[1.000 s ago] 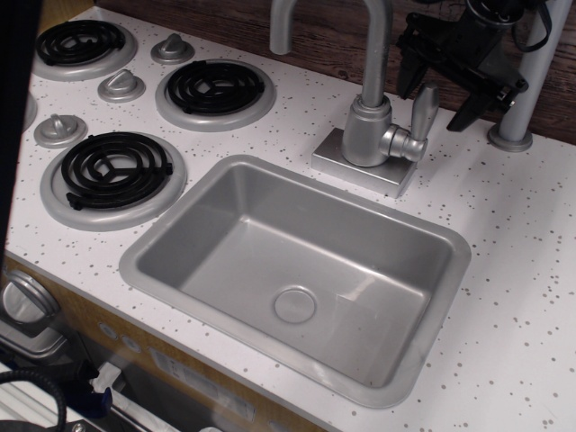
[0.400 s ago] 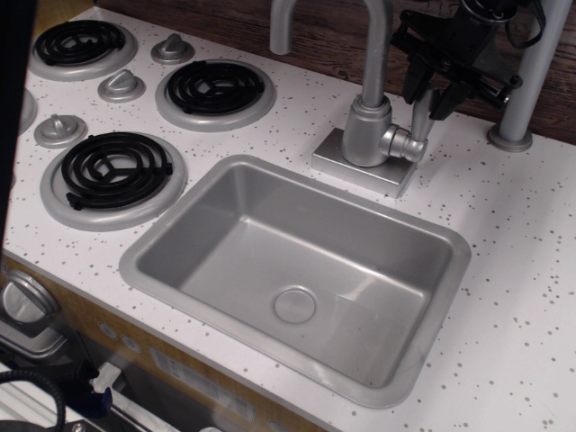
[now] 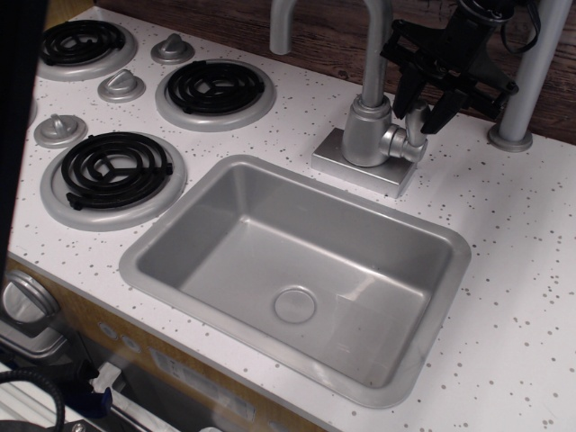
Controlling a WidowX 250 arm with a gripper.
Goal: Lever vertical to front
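Observation:
The lever (image 3: 415,126) is a small silver-grey paddle on a short stub on the right side of the faucet body (image 3: 367,130), behind the sink. It has begun to tip forward, and its top end shows between my gripper's fingers. My black gripper (image 3: 419,106) has come down over it from the back right, with one finger on each side of the paddle. The jaws look open around it, and I see no clear squeeze on it.
The tall curved faucet spout (image 3: 373,36) rises just left of the gripper. The grey sink basin (image 3: 180,216) lies in front. Black coil burners (image 3: 214,88) and ridged silver knobs (image 3: 121,85) are at the left. A grey post (image 3: 531,81) stands at the right.
The gripper has moved left and down from the back right. It was beside the lever and now straddles the paddle. The lever has begun to tip forward.

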